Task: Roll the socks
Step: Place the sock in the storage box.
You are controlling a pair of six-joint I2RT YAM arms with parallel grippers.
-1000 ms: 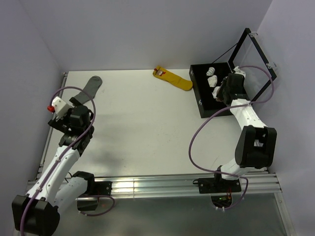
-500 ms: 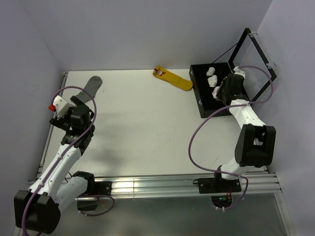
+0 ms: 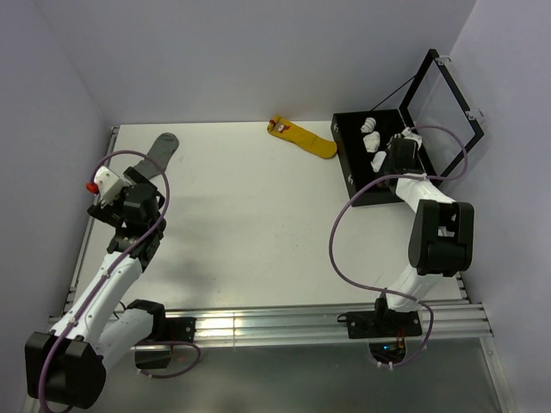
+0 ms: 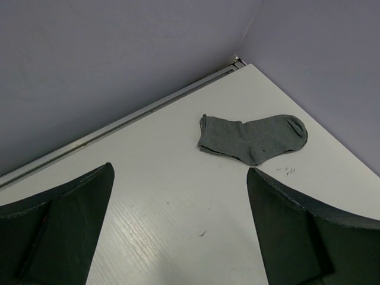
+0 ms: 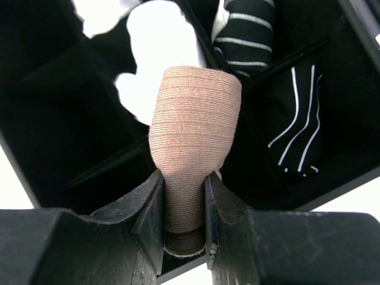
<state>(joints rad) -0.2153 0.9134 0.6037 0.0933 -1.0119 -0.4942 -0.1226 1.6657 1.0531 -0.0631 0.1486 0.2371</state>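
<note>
Right wrist view: the right jaws pinch the bundled tan-brown fabric sock (image 5: 193, 148) by its lower end, and its rounded top hangs over the black divided storage box (image 5: 53, 107). From above, that arm has lowered into the box within the last second, so dropping the roll in looks close. The left jaws are spread wide above the white bench (image 4: 166, 196), with the flat grey sock (image 4: 252, 138) lying ahead of them.
</note>
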